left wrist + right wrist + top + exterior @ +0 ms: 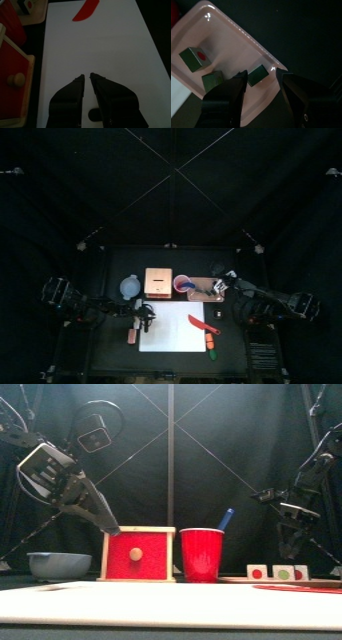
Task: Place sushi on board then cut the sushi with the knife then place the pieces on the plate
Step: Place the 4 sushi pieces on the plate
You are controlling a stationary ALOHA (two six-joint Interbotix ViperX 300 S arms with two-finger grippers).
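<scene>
The white board [171,336] holds a red knife [203,326] on its right side, with an orange toy carrot with a green top near its front right corner. Three green sushi pieces [194,57] lie on the pink plate [231,45] at the back right. My right gripper [260,74] hangs open just over the plate, one piece [256,77] lying on the plate below the gap between its jaws. Over the board's left part, my left gripper [89,77] is open and empty. The red knife [88,10] lies well ahead of it.
A wooden box with a red drawer front [140,554] stands at the back, next to a red cup [203,554] holding a blue knife [226,516]. A blue-grey bowl [60,564] sits at the back left.
</scene>
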